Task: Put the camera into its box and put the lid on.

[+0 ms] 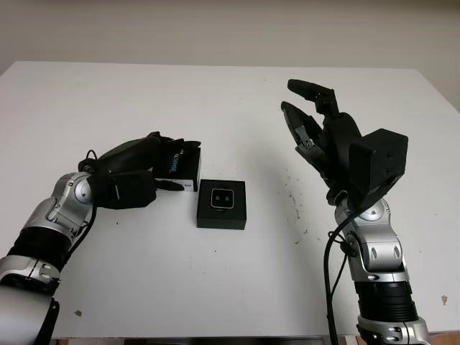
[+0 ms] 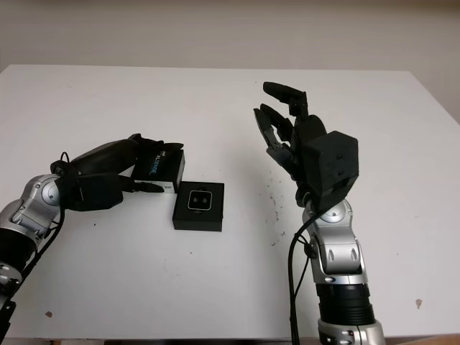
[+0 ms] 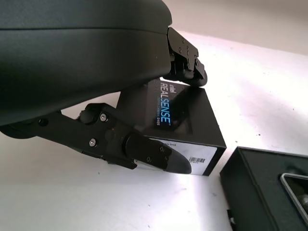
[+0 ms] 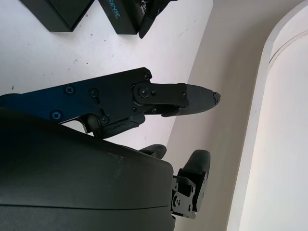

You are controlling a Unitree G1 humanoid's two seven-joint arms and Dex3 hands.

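One step looks done: the camera (image 1: 221,196) sits in the box (image 1: 222,205), which lies uncovered near the middle of the desk (image 1: 215,287). What is left is the lid (image 1: 181,167), which stands just beside the box on the robot's left, its printed top facing up and its white label side toward the box. It must be lifted, carried over the box and pressed down.

Left hand (image 1: 154,167) is at the lid. In the left wrist view two fingers (image 3: 185,67) curl over the lid's far top edge and the thumb (image 3: 149,155) lies along the near side by the label, so the hand is closing around the lid. By my reading the lid is not yet raised off the desk, though the contact under it is hard to see.

Right hand (image 1: 316,122) is held up in the air, well to the right of the box, holding nothing.
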